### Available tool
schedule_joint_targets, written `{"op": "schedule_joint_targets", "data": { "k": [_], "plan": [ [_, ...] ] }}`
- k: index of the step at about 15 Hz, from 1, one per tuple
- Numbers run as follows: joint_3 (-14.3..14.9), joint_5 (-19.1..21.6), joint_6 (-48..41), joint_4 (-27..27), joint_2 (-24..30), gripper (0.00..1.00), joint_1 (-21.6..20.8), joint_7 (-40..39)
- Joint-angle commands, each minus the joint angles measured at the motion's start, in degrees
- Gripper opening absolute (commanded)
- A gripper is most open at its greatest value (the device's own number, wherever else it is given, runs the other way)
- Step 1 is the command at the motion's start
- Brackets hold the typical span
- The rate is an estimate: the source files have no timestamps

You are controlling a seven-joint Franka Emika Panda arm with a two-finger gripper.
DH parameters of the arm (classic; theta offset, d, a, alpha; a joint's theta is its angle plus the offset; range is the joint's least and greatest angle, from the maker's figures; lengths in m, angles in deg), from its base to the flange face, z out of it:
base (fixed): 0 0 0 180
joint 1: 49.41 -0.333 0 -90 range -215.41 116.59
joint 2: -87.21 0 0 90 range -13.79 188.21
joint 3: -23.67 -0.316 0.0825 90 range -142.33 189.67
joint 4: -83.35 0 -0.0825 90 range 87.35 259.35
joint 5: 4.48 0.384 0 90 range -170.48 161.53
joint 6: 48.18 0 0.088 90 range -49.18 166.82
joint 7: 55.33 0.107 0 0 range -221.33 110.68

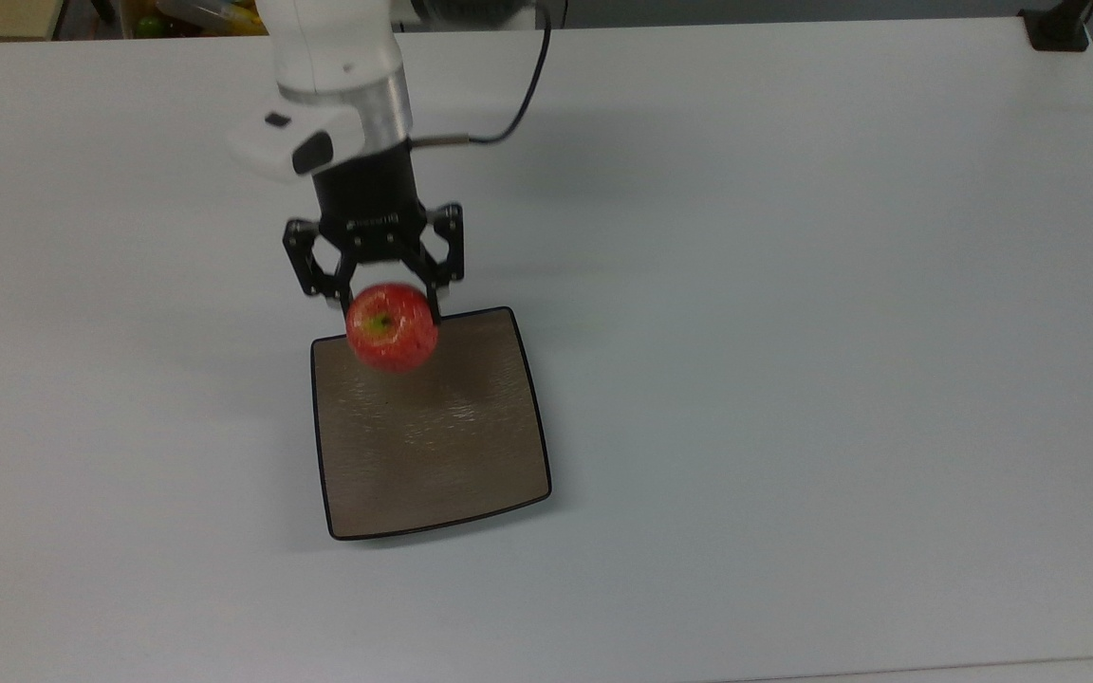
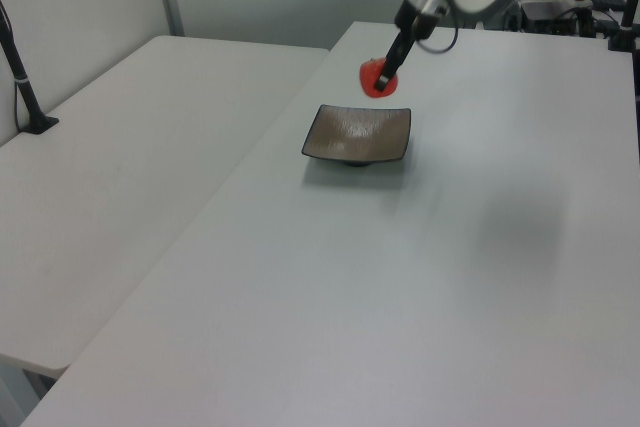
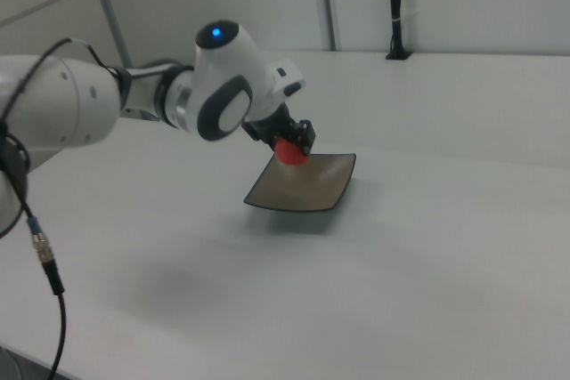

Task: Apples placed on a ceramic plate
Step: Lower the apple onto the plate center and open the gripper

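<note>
Surrounding: white table [image 1: 793, 285] is being left bare around ceramic plate [image 1: 433, 436].
Gripper [image 1: 383, 305]: apple [image 1: 392, 327] is being pinched above plate's edge.

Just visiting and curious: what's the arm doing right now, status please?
Gripper shut on the apple, held in the air. Apple over the plate at its edge nearest the arm, not yet set down. Nothing in the way.

In the top view, the black fingers [image 1: 436, 296] close on the red apple [image 1: 392, 326] from either side, its yellow-green stem hollow facing the camera. Just past the fingertips lies the square taupe plate [image 1: 433, 446] on the white surface [image 1: 793, 332]; the apple overlaps the plate's near edge.
</note>
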State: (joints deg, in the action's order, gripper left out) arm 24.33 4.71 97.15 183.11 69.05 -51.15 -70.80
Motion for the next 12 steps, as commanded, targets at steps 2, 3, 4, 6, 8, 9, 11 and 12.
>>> {"op": "schedule_joint_targets", "data": {
  "k": [2, 3, 4, 6, 8, 9, 11, 12],
  "plan": [
    [-0.75, 0.75, 13.74, 0.17, -6.61, 0.62, -0.54, -1.75],
    [-0.84, 0.66, 14.80, -0.01, -7.76, 0.62, -0.54, -1.75],
    [-1.18, 0.49, 16.20, -0.01, -8.55, 0.62, -0.63, -1.84],
    [-1.63, 0.22, 19.63, -0.01, -10.66, 0.62, -1.15, -1.84],
    [-1.63, -0.21, 22.45, -0.10, -12.51, 0.63, -1.51, -1.92],
    [-1.63, -0.57, 22.81, -0.10, -12.95, 0.66, -1.51, -1.92],
    [-1.72, -0.57, 22.72, 0.17, -12.95, 0.88, -1.60, -1.58],
    [-1.72, -0.39, 22.72, 0.08, -13.04, 1.00, -1.51, -1.14]
  ]
}}
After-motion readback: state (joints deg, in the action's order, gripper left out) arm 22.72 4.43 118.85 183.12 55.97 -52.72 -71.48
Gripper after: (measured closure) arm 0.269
